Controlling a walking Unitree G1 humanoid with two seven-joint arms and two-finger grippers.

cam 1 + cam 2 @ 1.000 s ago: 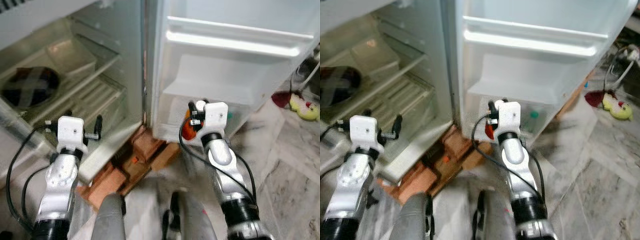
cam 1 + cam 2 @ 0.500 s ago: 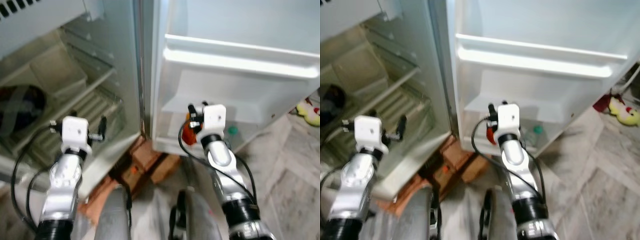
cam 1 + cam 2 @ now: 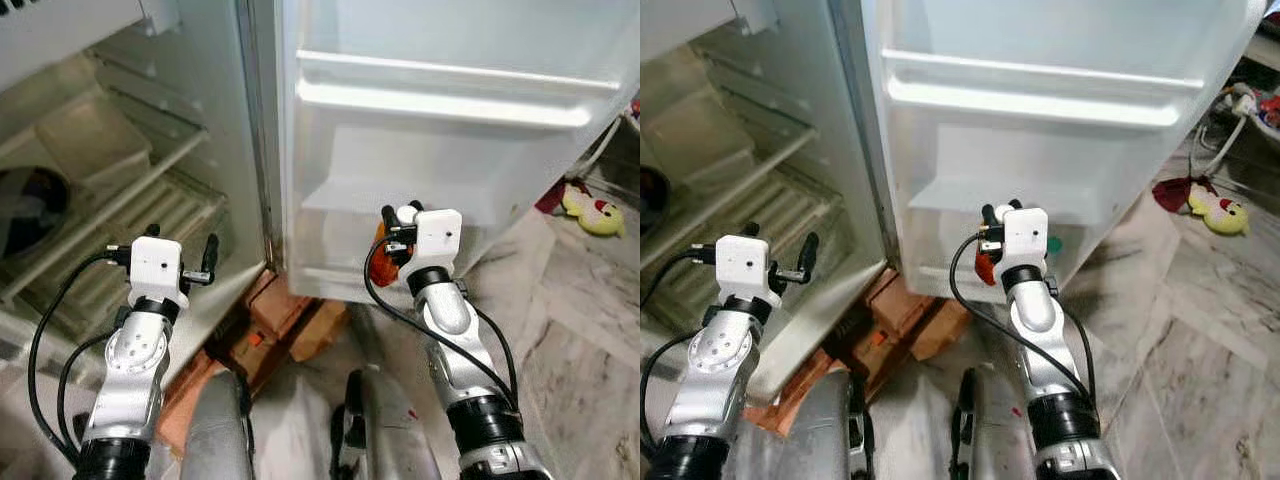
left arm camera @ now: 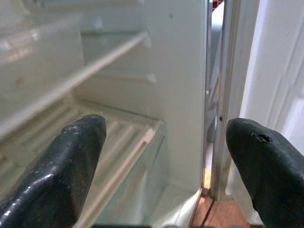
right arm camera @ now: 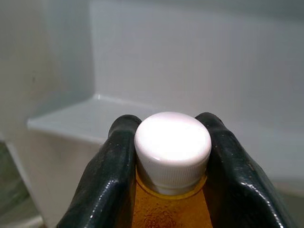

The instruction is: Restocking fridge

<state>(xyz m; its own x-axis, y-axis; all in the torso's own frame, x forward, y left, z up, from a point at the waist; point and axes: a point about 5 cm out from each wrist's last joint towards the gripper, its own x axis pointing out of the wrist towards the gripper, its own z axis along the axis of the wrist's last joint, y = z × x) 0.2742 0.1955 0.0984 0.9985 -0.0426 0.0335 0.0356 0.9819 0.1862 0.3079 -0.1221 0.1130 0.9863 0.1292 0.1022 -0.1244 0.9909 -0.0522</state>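
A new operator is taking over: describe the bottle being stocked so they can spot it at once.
Start at the open fridge door on the right. At its lowest shelf, the right gripper is shut on an orange bottle with a white cap, the only orange thing there; a green-capped item sits beside it.

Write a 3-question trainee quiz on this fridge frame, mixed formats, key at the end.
1. True or false: the right gripper holds an orange bottle by its white cap.
2. The left gripper, jaws apart, faces: A) the fridge shelves B) the floor C) a yellow toy.
3. Fill in: the bottle is held in front of the open fridge ____.

Key: 1 true; 2 A; 3 door.
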